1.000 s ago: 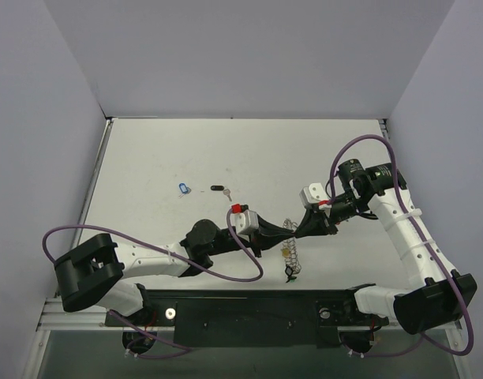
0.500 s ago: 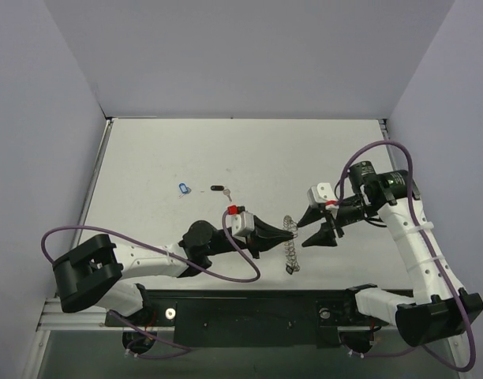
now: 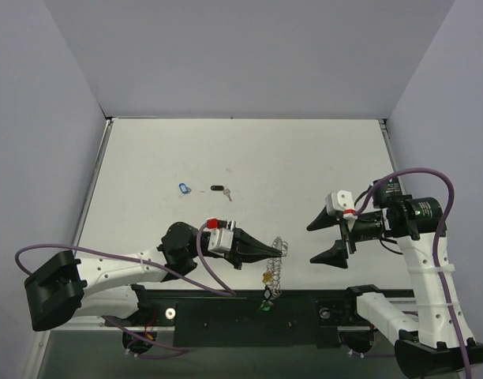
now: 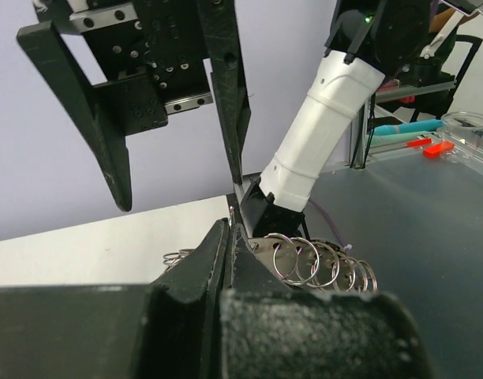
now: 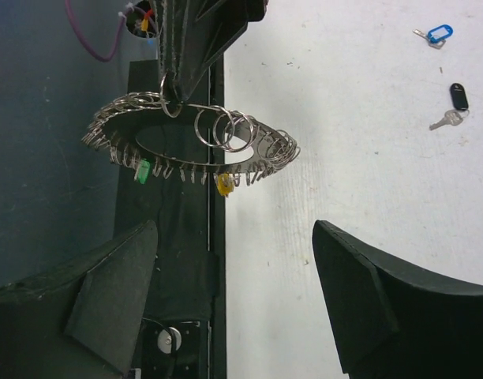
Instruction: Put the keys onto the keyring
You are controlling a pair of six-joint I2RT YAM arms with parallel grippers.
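Note:
My left gripper [image 3: 279, 251] is shut on the rim of the keyring [image 3: 275, 265], a silver ring edged with small wire loops. The ring hangs in the air near the table's front edge. In the right wrist view the keyring [image 5: 190, 146] carries a green key tag [image 5: 143, 170] and a yellow key tag [image 5: 224, 185]. My right gripper [image 3: 311, 245] stands open to the right of the ring, apart from it, with nothing between its fingers. A blue key [image 3: 185, 188] and a black key [image 3: 218, 189] lie on the table at centre left.
The black mounting bar [image 3: 249, 312] runs along the near edge, just below the hanging ring. Purple cables [image 3: 218, 276] loop from both arms. Grey walls close in the white table [image 3: 249, 158] on three sides.
My right gripper has opened, let go of the keyring and drawn back to the right. My left arm has carried the ring a little toward the near edge.

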